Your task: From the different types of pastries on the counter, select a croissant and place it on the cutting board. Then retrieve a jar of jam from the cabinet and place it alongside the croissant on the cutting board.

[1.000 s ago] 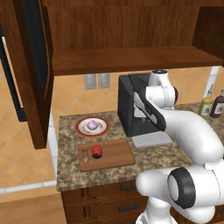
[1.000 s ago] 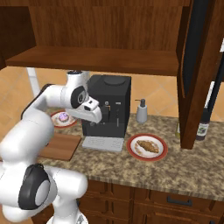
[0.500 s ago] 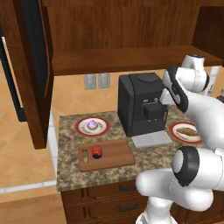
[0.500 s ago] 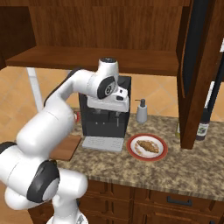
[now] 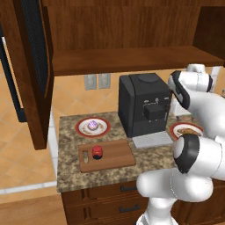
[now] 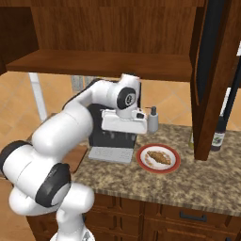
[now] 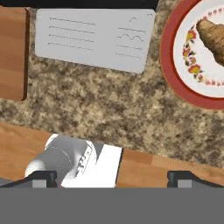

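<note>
Red-lidded jar (image 5: 97, 152) already on board (image 5: 115, 154); croissant (image 6: 158, 156) unmoved on its plate (image 6: 158, 158) beyond coffee machine (image 5: 141, 105); gripper (image 7: 111, 178) spread apart, holding nothing.

Jam jar (image 5: 97, 152) on cutting board (image 5: 116, 154)

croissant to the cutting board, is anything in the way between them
Yes. The croissant lies on its red-rimmed plate right of the black coffee machine, and the cutting board lies left of it, already holding the jam jar. The machine and its grey tray sit between them.
</note>
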You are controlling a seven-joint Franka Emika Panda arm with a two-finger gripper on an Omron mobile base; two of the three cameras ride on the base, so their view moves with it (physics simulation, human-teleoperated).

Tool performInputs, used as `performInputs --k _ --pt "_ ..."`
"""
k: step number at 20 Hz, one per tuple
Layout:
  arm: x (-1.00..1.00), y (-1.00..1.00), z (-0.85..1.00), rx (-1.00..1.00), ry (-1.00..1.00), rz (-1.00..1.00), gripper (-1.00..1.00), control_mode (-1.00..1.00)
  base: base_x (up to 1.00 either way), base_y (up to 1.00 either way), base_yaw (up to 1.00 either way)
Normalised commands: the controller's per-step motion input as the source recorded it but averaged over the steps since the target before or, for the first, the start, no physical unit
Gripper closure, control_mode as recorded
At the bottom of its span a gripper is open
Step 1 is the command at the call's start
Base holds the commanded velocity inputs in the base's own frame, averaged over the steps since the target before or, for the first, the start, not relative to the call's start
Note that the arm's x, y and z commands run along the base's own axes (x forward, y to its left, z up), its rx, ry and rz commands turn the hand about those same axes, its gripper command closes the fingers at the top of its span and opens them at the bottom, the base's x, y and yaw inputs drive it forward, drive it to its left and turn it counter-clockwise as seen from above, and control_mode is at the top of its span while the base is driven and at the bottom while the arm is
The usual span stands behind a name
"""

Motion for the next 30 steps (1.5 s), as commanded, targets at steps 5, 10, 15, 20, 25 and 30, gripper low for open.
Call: performInputs --k 5,10,15,20,25,30 --pt "0.1 -0.34 -0.13 0.0 0.08 0.15 -1.0 -1.0 0.0 0.0 0.0" --pt "0.9 -0.95 0.34 0.21 -0.05 0.54 -1.0 -1.0 0.0 0.0 0.0" --pt "0.84 -0.52 -0.02 0.22 0.03 0.39 -1.0 -1.0 0.0 0.0 0.0" --pt "-0.42 0.03 -0.66 0.05 0.16 0.02 -1.0 -1.0 0.0 0.0 0.0" --pt "-0.37 0.15 -0.68 0.03 0.22 0.02 -1.0 -1.0 0.0 0.0 0.0" --pt "0.46 0.07 0.07 0.03 -0.18 0.12 -1.0 -1.0 0.0 0.0 0.0"
